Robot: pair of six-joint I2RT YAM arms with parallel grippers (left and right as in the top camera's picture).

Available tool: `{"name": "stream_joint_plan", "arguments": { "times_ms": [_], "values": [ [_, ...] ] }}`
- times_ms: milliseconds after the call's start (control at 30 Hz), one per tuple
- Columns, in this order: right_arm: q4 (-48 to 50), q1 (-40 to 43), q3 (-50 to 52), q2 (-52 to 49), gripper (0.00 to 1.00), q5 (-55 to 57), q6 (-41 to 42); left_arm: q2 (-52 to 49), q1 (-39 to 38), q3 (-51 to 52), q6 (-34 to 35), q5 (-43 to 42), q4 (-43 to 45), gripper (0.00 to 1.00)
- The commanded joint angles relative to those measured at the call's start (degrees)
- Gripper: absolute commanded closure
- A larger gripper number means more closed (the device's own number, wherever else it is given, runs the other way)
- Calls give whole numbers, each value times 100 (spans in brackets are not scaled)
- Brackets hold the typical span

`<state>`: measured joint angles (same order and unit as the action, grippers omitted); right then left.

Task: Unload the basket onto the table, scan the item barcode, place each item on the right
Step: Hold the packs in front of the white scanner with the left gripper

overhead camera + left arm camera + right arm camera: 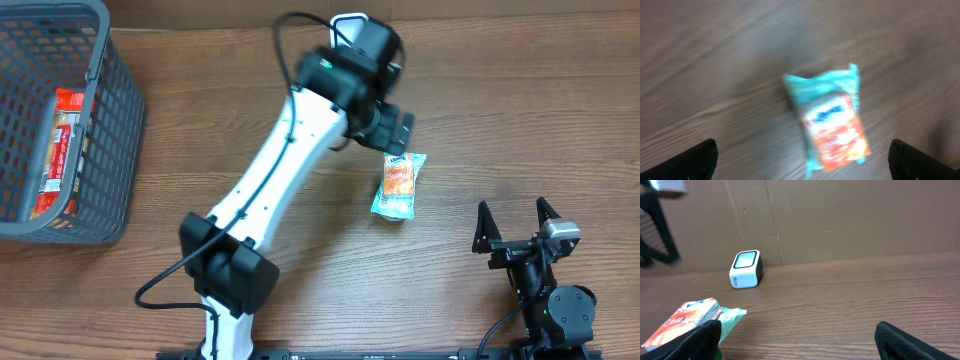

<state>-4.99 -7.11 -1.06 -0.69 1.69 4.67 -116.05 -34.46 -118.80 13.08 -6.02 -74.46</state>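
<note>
Wood-grain table (500, 100) carries everything. At lower right, the right gripper (513, 208) has its two black fingers spread wide and holds nothing. One crinkly pouch (398, 186), teal with an orange panel and roughly rectangular, lies flat at centre right. Just above it hangs the left gripper (398, 135), jaws spread and empty. One white rounded-cube scanner (746, 269) sits at top centre. At upper left, one grey mesh basket (110, 150) holds one red packet (62, 150).

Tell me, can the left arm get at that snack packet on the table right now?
Probably yes. The left gripper hangs open close by the snack packet, which lies alone on the bare table with nothing between them.
</note>
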Motion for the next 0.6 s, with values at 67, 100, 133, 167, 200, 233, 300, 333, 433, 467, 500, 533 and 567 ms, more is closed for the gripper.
{"name": "stream_joint_plan", "arguments": {
  "times_ms": [67,100,133,167,200,233,300,333,433,467,500,533,567],
  "values": [
    [33,22,61,52,0,-11,-22,-26,-431,658,452,35,452,0],
    [31,22,61,52,0,-11,-22,-31,-503,846,566,68,573,0],
    [33,22,61,52,0,-11,-22,-31,-538,953,581,68,643,0],
    [33,22,61,52,0,-11,-22,-31,-573,1062,581,66,717,0],
    [33,22,61,52,0,-11,-22,-31,-603,1154,584,63,776,0],
    [33,22,61,52,0,-11,-22,-31,-619,1250,584,63,839,0],
    [33,22,61,52,0,-11,-22,-31,-647,1408,584,63,938,0],
    [33,22,61,52,0,-11,-22,-31,-658,1475,586,63,990,0],
    [33,22,61,52,0,-11,-22,-31,-669,1622,693,44,1113,0],
    [33,22,61,52,0,-11,-22,-31,-682,1652,695,22,1156,0],
    [33,22,61,52,0,-11,-22,-31,-693,1663,695,22,1176,0],
    [33,22,61,52,0,-11,-22,-31,-713,1670,730,24,1191,0],
    [33,22,61,52,0,-11,-22,-31,-723,1670,737,26,1207,0]
  ]
}}
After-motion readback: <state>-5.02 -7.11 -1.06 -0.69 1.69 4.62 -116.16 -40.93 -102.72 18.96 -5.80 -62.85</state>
